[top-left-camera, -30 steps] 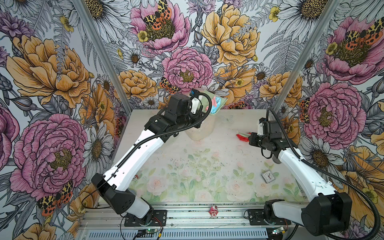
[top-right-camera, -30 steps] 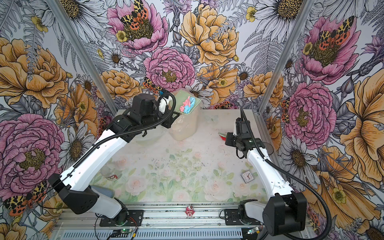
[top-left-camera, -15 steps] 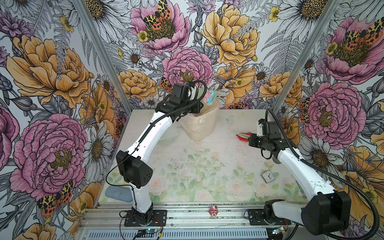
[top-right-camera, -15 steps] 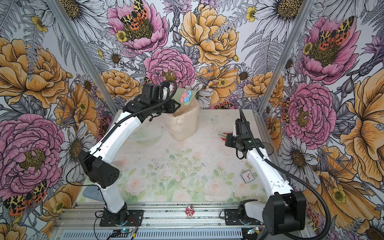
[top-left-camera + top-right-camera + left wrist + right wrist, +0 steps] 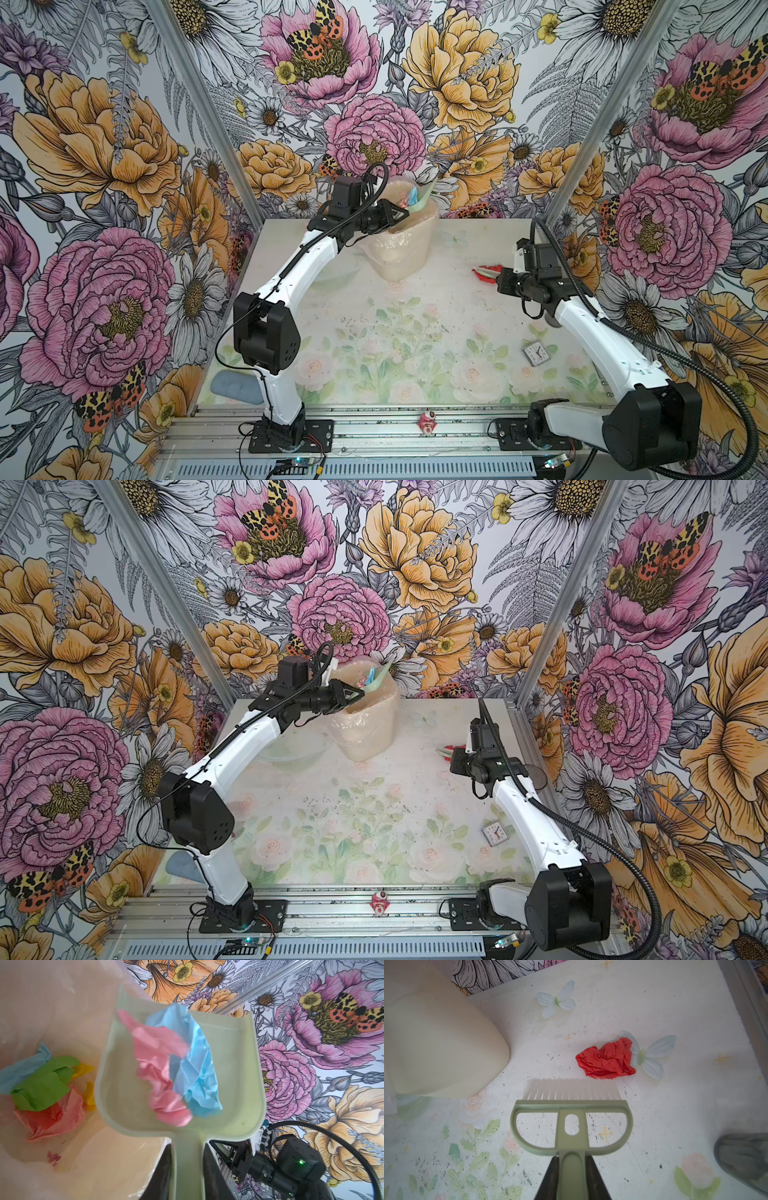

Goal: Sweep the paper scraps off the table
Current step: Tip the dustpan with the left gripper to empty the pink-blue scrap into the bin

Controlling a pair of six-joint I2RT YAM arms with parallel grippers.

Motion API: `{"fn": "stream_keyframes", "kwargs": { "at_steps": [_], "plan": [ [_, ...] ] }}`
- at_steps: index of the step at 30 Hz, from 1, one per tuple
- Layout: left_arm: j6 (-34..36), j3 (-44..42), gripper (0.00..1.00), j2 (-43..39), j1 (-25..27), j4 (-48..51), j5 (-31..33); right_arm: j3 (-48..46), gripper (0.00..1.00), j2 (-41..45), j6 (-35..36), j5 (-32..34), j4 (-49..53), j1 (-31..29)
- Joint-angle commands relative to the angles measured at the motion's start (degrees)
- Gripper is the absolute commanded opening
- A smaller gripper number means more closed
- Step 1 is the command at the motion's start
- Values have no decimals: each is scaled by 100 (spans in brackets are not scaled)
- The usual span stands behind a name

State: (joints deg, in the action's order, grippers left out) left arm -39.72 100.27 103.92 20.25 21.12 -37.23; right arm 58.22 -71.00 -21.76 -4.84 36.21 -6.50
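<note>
The left gripper (image 5: 188, 1167) is clamped tight on the flat handle of the pale green dustpan (image 5: 234, 1084). It holds the pan raised and tilted over the mouth of the cream bin (image 5: 403, 257), which stands at the back of the table (image 5: 415, 332) close to the rear wall and is lined with a clear plastic bag (image 5: 62, 1001). Two paper scraps lie in the pan, pressed against each other: a pink scrap (image 5: 160, 1059), slightly blurred, and a light blue scrap (image 5: 195, 1064). Down inside the bag more crumpled pieces sit in a heap, with a green scrap (image 5: 43, 1082) on top, a pale red scrap (image 5: 54, 1118) under it, yellow scraps (image 5: 83, 1069) at its side and another blue scrap (image 5: 18, 1072) behind. The right gripper (image 5: 572, 1176) is closed on the stem of the matching green brush (image 5: 572, 1109), held low over the right rear part of the table with its white bristles (image 5: 572, 1088) pointing away from the arm. One bright red scrap (image 5: 607, 1061) lies on the table at the bristle tips, toward one end of the brush. I cannot tell whether they touch. It partly covers a pale butterfly (image 5: 652, 1053) printed on the surface. Dark crumbs (image 5: 374, 328) speckle the middle of the table. A small square clock (image 5: 536, 353) lies beside the right arm, and a pink-red figurine (image 5: 427, 424) stands on the front rail.
</note>
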Motion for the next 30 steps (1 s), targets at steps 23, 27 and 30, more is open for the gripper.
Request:
{"fn": "stream_keyframes", "kwargs": {
  "at_steps": [23,27,30],
  "plan": [
    [-2320,-887,0,-445,-242,-2845,-1098,-65,0,78,13,-70,-96,23],
    [-2578,-962,0,-450,-244,-2990,-1094,-52,0,54,8,-62,-96,24],
    [-2977,-1107,0,-437,-242,-3381,-1141,-55,0,36,7,-70,-96,28]
  ]
}}
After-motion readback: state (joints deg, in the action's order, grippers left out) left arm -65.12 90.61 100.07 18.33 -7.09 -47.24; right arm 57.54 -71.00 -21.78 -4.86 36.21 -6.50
